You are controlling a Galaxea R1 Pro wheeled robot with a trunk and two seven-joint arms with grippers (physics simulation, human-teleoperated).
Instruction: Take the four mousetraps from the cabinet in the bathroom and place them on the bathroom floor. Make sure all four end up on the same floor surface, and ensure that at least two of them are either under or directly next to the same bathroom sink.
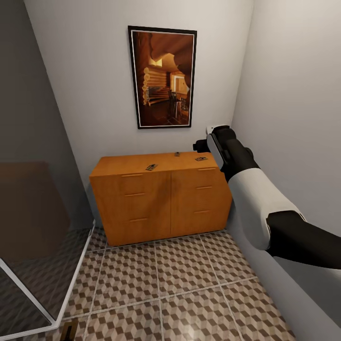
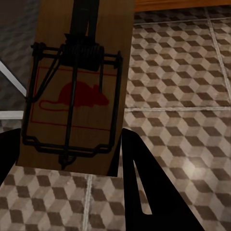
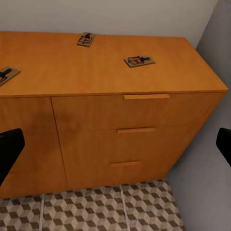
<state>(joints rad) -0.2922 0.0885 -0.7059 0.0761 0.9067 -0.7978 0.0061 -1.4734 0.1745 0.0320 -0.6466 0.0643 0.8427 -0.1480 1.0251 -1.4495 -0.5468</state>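
Held mousetrap [image 2: 72,96], left wrist view: a flat brown wooden board with dark wire spring and bar and a red mouse print, clamped between the dark fingers [image 2: 144,187] of the left gripper [image 2: 67,163], jaws closed narrowly on one short end of the board, over the bathroom floor [image 2: 183,82] of cube-patterned tiles. Right gripper [image 3: 115,149], right wrist view: jaws spread wide and empty, both fingertips at the frame edges, aimed at the cabinet [image 3: 96,120], hovering before its front and apart from it. Cabinet top carries three further traps: near-right trap [image 3: 139,60], close to the cabinet's right end; rear trap [image 3: 86,39], by the cabinet's back edge near the wall; left trap [image 3: 6,74], on the cabinet's left half towards the front. Head view gives the same three, [image 1: 201,158], [image 1: 177,153] and [image 1: 151,166], with the right arm [image 1: 237,161] raised beside the cabinet's right end. Handling, judged: each trap is light, stiff and thin, lying flat, so the jaws must close across the board's narrow edges, clear of the spring and bar; the smooth wooden top may let a board slide when nudged.
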